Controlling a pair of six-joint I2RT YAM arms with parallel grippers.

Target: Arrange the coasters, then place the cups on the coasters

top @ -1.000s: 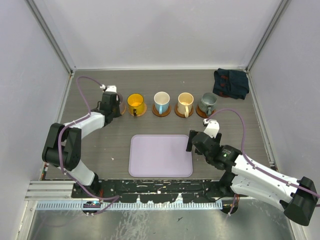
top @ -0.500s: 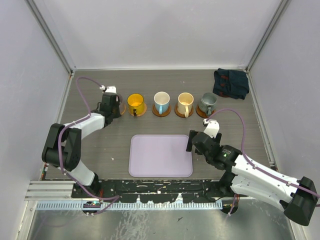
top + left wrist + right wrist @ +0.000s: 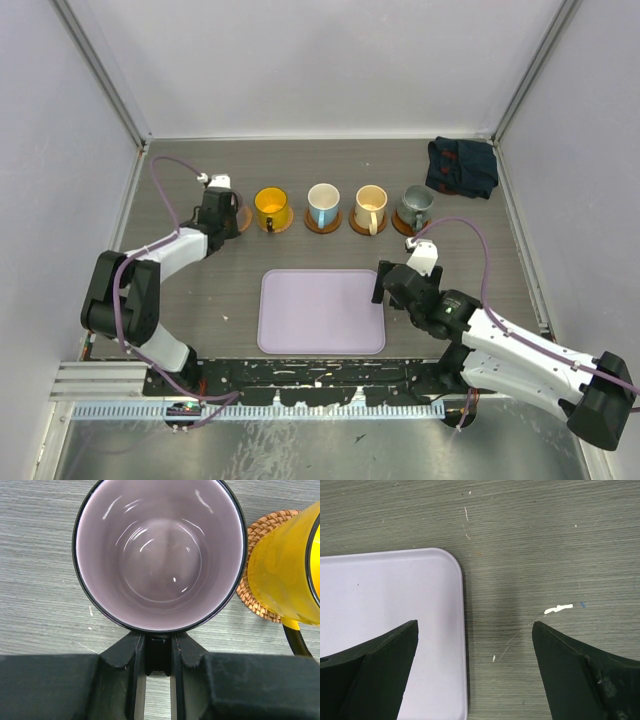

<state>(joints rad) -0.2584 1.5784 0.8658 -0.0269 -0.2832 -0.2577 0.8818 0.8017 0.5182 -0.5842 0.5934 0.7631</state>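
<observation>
Purplish-grey cup (image 3: 159,555) is showing at the row's nine o'clock end, its handle clenched in the jaws of my left gripper (image 3: 159,644). Right gripper (image 3: 475,645) is hovering over the lilac tray (image 3: 385,595), jaws released.

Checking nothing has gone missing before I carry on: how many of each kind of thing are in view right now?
cups: 5
coasters: 5, the leftmost partly hidden by the left arm
lilac tray: 1
dark cloth: 1
Total: 12
</observation>
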